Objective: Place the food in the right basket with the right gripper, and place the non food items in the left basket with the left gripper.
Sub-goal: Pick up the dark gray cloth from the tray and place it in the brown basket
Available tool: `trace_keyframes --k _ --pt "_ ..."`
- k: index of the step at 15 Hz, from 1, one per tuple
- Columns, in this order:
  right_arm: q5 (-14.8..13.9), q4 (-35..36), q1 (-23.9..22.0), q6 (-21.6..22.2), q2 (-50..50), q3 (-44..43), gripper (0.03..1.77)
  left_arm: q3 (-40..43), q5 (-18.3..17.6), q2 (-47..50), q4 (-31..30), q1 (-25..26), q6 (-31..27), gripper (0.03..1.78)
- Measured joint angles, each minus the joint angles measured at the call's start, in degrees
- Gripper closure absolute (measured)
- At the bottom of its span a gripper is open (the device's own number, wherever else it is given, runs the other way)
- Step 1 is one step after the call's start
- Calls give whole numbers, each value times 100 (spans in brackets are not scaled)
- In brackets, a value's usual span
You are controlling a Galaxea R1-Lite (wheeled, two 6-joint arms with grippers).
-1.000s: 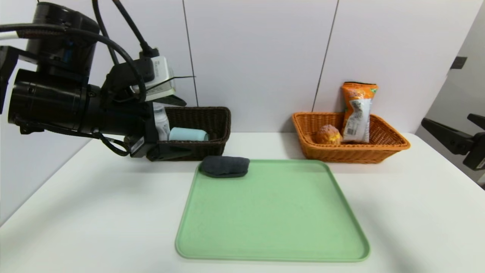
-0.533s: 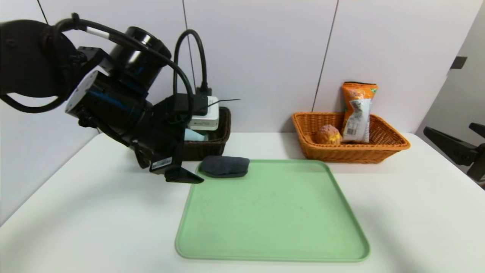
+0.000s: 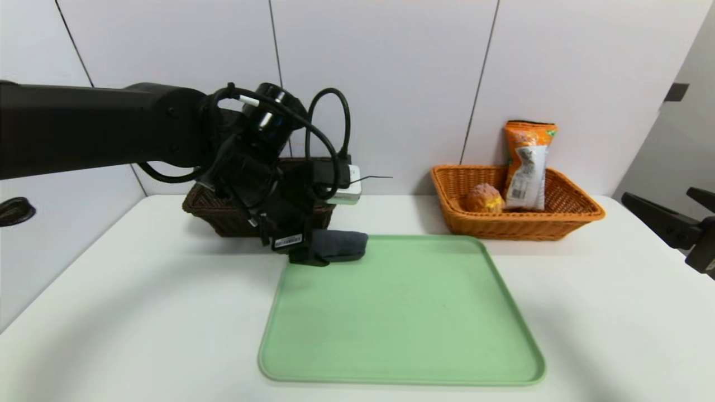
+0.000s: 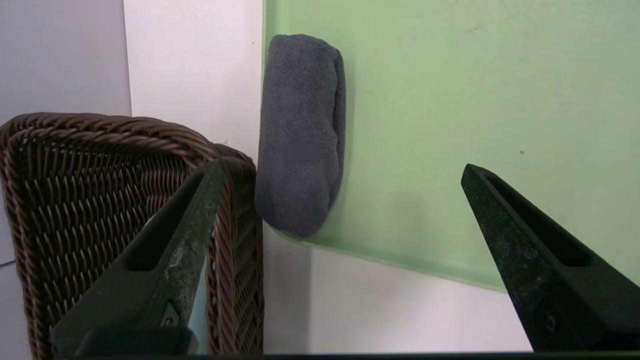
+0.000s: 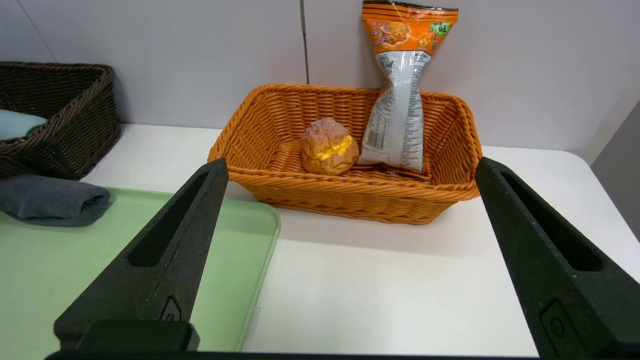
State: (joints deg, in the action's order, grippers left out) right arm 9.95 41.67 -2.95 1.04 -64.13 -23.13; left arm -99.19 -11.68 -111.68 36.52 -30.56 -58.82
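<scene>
— Where do we stand with the left gripper [image 4: 340, 210]?

— Our jaws are spread wide with nothing between them. The rolled dark grey cloth [image 4: 301, 132] lies just ahead of the tips, on a corner of the flat light green plastic tray [image 4: 475, 100]. One finger [image 4: 172, 250] is over the rim of the rectangular dark brown woven wicker basket [image 4: 100, 165], the other over the tray.

— And our right gripper [image 5: 350, 200]?

— Also spread apart and empty, held level off the table's right side. Straight ahead of it sits the rectangular orange-tan woven wicker basket [image 5: 350, 200], holding the round golden-brown bun with yellow filling [image 5: 329, 146] and the long orange snack packet with a white printed back [image 5: 400, 100] — that one leans upright against the wall.

— Anything in the dark basket?

— We see a pale teal-blue cup [image 5: 17, 125] inside; the rest is hidden.
</scene>
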Motion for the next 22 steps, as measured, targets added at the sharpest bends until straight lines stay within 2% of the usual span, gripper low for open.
trace_keyframes --k 3,12,20,22 --pt "-9 2 -2 4 -11 22 10 -105 7 -351 -276 -13 6 12" --pt "-11 2 -2 1 5 67 10 -177 33 -1013 -455 -13 11 12" --pt "9 6 6 1 74 234 10 -753 35 -1571 -422 6 33 12" --pt "88 2 6 4 74 244 10 -918 140 -1676 -373 9 35 13"
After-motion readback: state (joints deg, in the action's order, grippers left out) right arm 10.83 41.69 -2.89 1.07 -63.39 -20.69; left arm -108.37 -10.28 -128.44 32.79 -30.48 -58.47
